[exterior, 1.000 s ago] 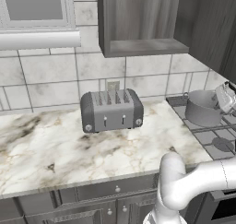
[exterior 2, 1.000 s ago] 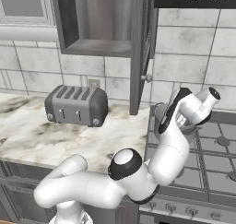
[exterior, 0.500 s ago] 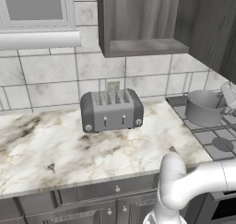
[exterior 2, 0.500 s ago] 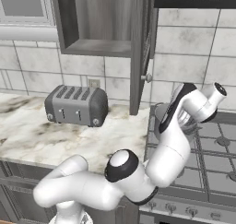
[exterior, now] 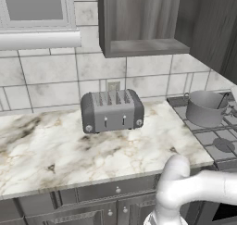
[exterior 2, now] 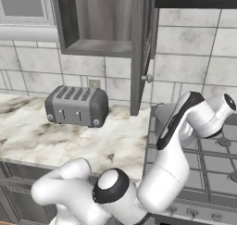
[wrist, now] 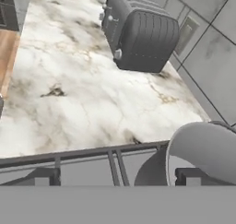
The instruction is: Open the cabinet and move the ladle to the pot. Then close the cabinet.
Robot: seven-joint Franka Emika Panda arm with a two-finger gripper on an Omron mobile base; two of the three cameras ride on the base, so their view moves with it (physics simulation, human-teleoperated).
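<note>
The jaws [wrist: 117, 176] are standing wide apart with nothing between them, hovering low beside the pot [exterior: 204, 109] on the stove at the right end of the bench [exterior: 55, 150]. A thin dark handle, probably the ladle [exterior: 224, 101], is leaning in the pot, though it is too small to be sure.

The closing step likely turns on the cabinet [exterior 2: 99, 20]. Its tall door [exterior 2: 140, 48] is hanging open, upright, above and to the left of the hand. The right base view is showing the knob [exterior 2: 149, 78] facing the stove. The hand view is looking left past the toaster [wrist: 140, 32].
</note>
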